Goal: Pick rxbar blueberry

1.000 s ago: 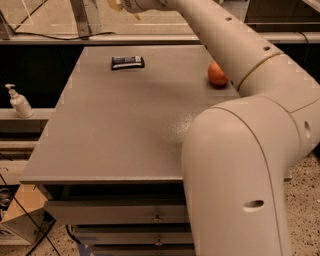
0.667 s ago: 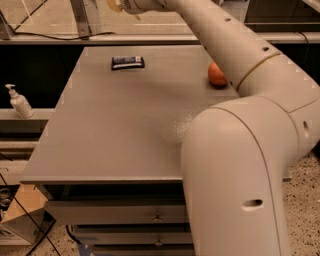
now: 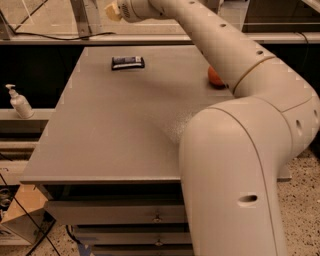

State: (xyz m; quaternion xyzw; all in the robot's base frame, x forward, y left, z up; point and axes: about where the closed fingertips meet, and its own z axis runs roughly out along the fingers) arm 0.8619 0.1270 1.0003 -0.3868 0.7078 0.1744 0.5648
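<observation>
There is just the one view, looking down over the robot's own shoulder at a grey table (image 3: pixel 110 130). The big cream arm (image 3: pixel 235 55) fills the right side: a thick link rises in the foreground, bends at an elbow on the right, and a slimmer link runs up and to the left over the tabletop. At its end, right at the top edge, sits the gripper (image 3: pixel 112 10). Only a pale stub of it shows there, so I cannot tell whether it is open or closed. It is up above the far edge of the table and holds nothing that I can see.

The bar (image 3: pixel 127 62) lies flat on the table near the far edge, left of centre, long side running left to right. Its wrapper is dark with a band of white print. It is below the gripper and a little to its right, and the two are apart.

A small orange thing (image 3: pixel 215 77) sits on the table at the right, partly hidden behind the arm, well apart from the bar.

Off the table to the left, a white pump bottle (image 3: pixel 20 102) stands upright on a lower ledge. Under the tabletop are drawers (image 3: pixel 125 212) with small knobs, and a cardboard box (image 3: pixel 22 215) sits on the speckled floor at lower left.
</observation>
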